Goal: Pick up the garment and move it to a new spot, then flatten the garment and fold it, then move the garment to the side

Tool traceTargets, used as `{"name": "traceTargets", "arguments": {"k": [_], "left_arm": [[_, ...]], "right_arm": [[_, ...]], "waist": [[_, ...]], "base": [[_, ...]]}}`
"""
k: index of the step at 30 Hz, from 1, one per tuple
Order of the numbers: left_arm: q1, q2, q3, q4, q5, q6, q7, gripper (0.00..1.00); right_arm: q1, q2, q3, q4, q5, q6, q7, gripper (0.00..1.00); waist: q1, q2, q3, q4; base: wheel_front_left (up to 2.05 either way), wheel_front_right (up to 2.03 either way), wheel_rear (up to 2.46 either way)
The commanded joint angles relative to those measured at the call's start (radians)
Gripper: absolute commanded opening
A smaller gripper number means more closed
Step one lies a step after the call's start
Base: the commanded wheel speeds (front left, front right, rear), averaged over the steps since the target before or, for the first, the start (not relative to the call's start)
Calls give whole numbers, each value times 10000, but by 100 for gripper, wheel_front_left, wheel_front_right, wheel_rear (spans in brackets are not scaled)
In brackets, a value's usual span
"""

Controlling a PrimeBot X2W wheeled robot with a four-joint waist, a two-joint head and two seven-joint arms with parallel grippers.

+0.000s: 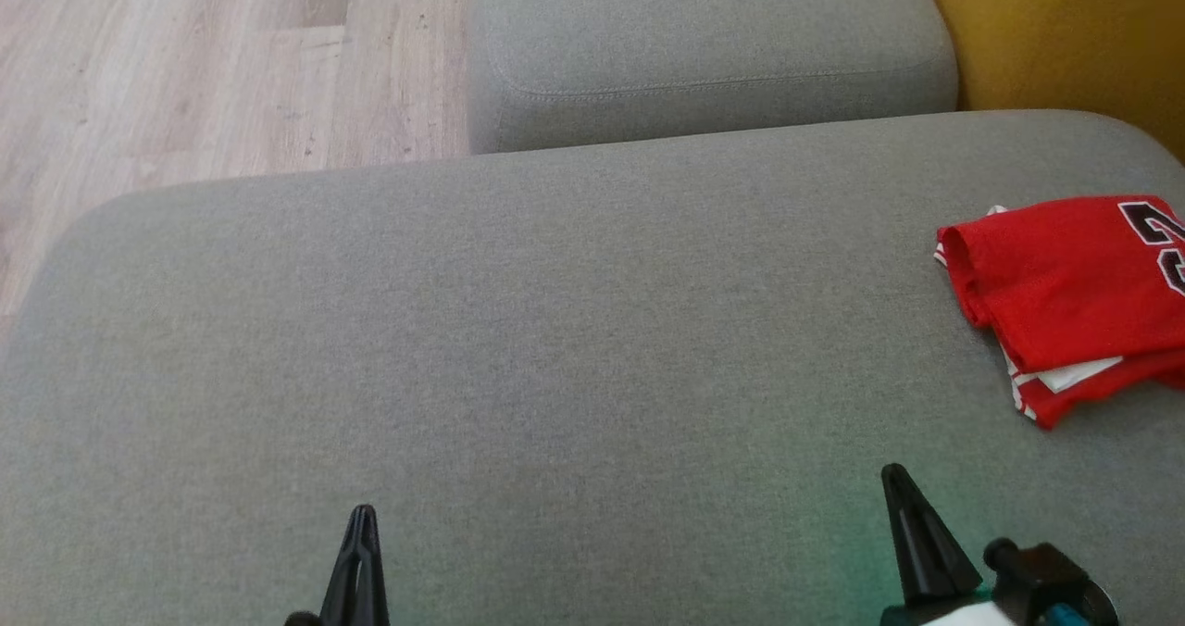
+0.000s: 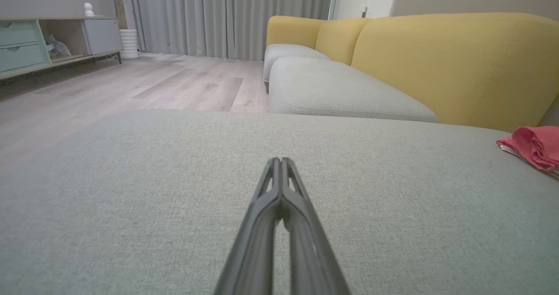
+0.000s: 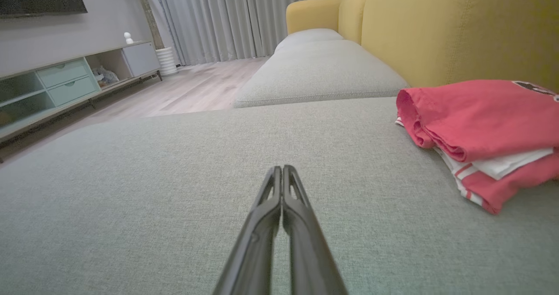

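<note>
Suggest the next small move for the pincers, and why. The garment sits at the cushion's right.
Probably just draw both arms back to rest. The red garment lies folded at the right side of the grey cushion. The left pincer and the right pincer are shut, empty and apart from it, so the task looks done.

The folded red mesh garment (image 1: 1065, 302) lies at the right edge of the broad grey fabric seat cushion (image 1: 555, 330). Beyond that cushion sits a second grey cushion (image 1: 704, 43), with pale wooden floor (image 1: 185, 70) to its left and a yellow upholstered backrest (image 1: 1065, 33) to its right.
</note>
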Motion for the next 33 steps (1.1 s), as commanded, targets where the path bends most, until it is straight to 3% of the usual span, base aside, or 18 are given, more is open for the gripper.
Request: {"name": "traceTargets", "arguments": {"k": [1,33], "left_arm": [[-240,33,82,-326,-297,-54,7,0],[-1128,216,654,208,-4101,-703,730,0]], "right_arm": [[-257,-39,-36,-323,341,0,62,0],[-1012,-237,-341,-93,4381,-2,757,0]], "waist": [[0,-1,8,3],[0,-1,111,49]], "base": [[0,0,0],[0,0,0]]}}
